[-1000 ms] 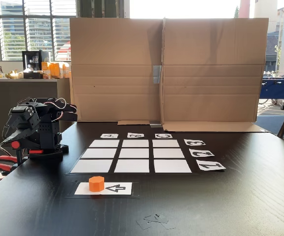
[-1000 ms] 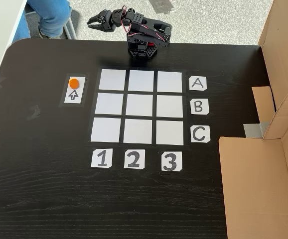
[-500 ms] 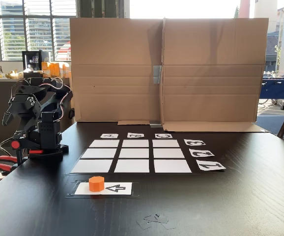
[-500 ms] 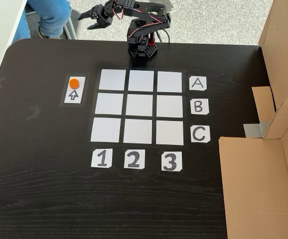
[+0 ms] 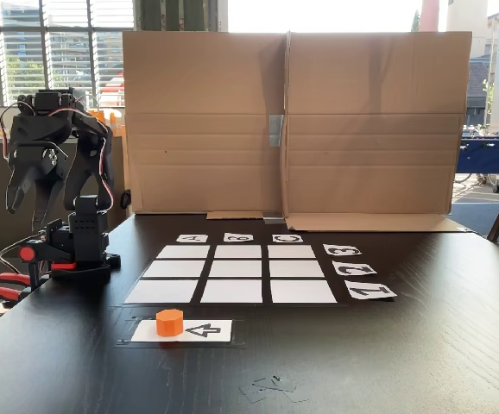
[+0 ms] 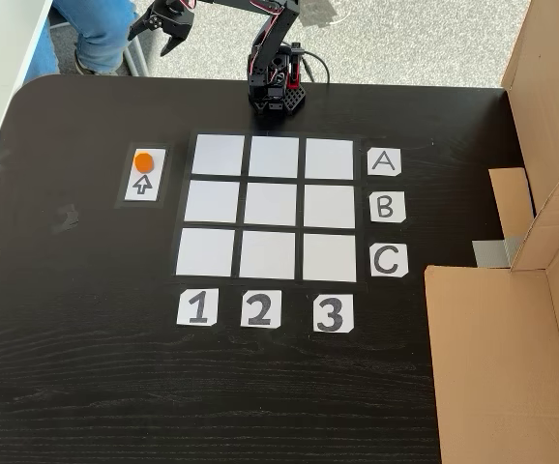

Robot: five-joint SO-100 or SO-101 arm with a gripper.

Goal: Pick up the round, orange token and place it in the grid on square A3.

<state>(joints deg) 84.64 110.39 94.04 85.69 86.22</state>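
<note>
The reach has barely begun: the gripper (image 6: 161, 26) hangs raised off the table (image 6: 67, 367) edge, fingers seemingly spread and empty. The token (image 6: 143, 161) sits on the arrow card (image 6: 145, 182); next, descend onto it

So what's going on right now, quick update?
Gripper open, raised beyond the table edge, holding nothing. Token sits on the arrow card, left of the grid in the top-down fixed view. Square A3 bare, path unobstructed.
</note>
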